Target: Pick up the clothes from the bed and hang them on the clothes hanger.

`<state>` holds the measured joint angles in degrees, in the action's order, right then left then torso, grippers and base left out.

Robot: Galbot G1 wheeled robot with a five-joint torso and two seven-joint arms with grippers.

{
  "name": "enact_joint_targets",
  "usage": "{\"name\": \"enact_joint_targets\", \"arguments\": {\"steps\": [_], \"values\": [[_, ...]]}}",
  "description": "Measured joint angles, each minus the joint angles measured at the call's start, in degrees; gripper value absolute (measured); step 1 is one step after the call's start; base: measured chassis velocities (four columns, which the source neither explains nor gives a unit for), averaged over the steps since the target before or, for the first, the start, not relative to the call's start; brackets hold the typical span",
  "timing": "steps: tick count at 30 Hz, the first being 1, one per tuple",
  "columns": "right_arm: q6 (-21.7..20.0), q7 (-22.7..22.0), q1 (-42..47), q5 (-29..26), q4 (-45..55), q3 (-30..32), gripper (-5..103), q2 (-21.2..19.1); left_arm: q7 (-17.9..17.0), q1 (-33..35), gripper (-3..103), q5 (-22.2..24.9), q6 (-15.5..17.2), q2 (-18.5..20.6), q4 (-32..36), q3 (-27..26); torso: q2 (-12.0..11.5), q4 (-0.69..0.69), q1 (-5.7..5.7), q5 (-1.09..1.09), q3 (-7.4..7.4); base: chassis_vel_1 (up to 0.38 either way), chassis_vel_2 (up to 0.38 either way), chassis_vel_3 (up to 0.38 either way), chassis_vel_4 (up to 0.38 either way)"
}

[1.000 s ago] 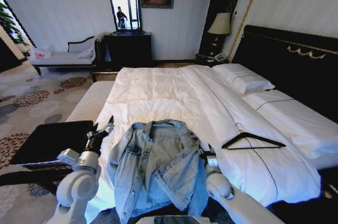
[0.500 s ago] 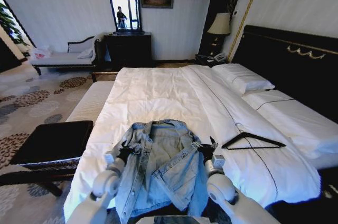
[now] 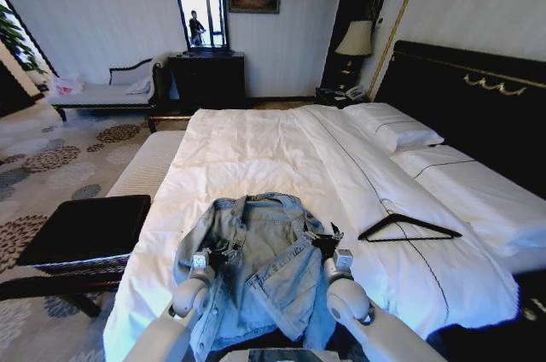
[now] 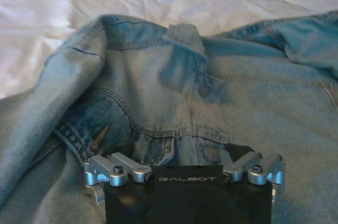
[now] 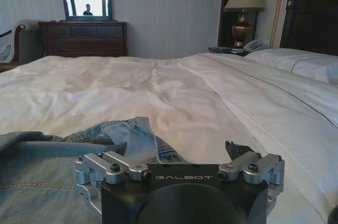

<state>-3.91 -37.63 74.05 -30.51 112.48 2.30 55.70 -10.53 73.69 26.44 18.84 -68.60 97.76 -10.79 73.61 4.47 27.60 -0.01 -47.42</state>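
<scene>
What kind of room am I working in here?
Most likely a hotel-style bedroom. A large bed with white duvet and pillows stands against a black headboard with gold trim, a lamp sits on the nightstand, and a dark dresser with a mirror stands by the far wall.

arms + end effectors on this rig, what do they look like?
Both arms are smooth white shells with rounded joints. Left end effector and right end effector match: black body, silver metal finger linkages fixed with dark screws, black tips. The left wrist view shows white "GALBOT" lettering on the body. No loose cables visible.
</scene>
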Motion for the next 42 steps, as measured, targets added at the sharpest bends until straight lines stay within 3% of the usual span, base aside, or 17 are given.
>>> {"name": "enact_joint_targets", "arguments": {"steps": [3,6,9,14,17,23,25,27,33,42], "values": [[-0.01,-0.07,0.06,-0.05,-0.14,0.06,100,0.09,0.34,-0.28,99,-0.4,-0.03,-0.22,-0.74,0.31,0.0,-0.01,0.0,0.0,0.0,0.0,0.0,0.0,0.0],[-0.01,-0.22,0.27,-0.15,-0.35,0.1,100,0.21,0.66,-0.73,84,-0.71,-0.36,-0.79,-1.93,0.08,0.0,-0.01,-0.01,0.0,0.0,0.0,0.0,0.0,0.0],[0.0,-0.24,0.27,-0.21,-0.47,0.09,100,0.22,0.81,-0.79,78,-0.54,-0.48,-0.96,-1.99,-0.43,0.0,-0.01,0.0,0.01,0.0,0.0,0.0,0.0,0.0],[0.0,-0.26,-0.82,-0.31,-1.47,-0.26,100,0.32,1.03,-0.86,51,2.4,-0.4,-0.95,-1.92,-1.74,0.0,-0.01,0.0,0.01,0.0,0.0,0.0,0.0,0.0],[0.0,-0.26,-1.22,-0.33,-1.85,-0.46,100,0.4,1.24,-0.97,46,3.31,-0.28,-1.03,-1.91,-2.15,0.0,-0.01,0.0,0.01,0.0,0.0,0.0,0.0,0.0],[0.1,-0.28,-1.82,-0.35,-2.54,-0.48,100,0.42,2.14,-1.47,19,5.24,-0.22,-1.2,-1.5,-3.71,0.0,-0.01,0.0,0.01,0.0,0.0,0.0,0.0,0.0],[0.14,-0.28,-1.82,-0.34,-2.64,-0.45,100,0.42,2.27,-1.56,19,5.79,-0.23,-1.24,-1.33,-4.17,0.0,-0.01,0.0,0.02,0.0,0.0,0.0,0.0,0.0],[0.23,-0.3,-1.82,-0.33,-2.88,-0.34,100,0.42,2.72,-1.86,10,7.34,-0.37,-1.26,-0.77,-5.4,0.0,-0.01,0.0,0.01,0.0,0.0,0.0,0.0,0.0],[0.31,-0.37,-2.07,-0.33,-3.17,-0.26,100,0.58,3.57,-1.65,9,12.8,-1.03,-0.71,2.74,-9.84,0.0,0.0,0.0,0.0,0.0,0.0,0.0,0.0,0.0],[1.38,0.73,-3.15,-1.44,-3.02,-0.41,100,1.64,4.27,1.02,9,16.33,-2.13,0.86,5.96,-18.72,0.0,-0.02,-0.01,0.02,0.0,0.0,0.0,0.0,0.0]]}}
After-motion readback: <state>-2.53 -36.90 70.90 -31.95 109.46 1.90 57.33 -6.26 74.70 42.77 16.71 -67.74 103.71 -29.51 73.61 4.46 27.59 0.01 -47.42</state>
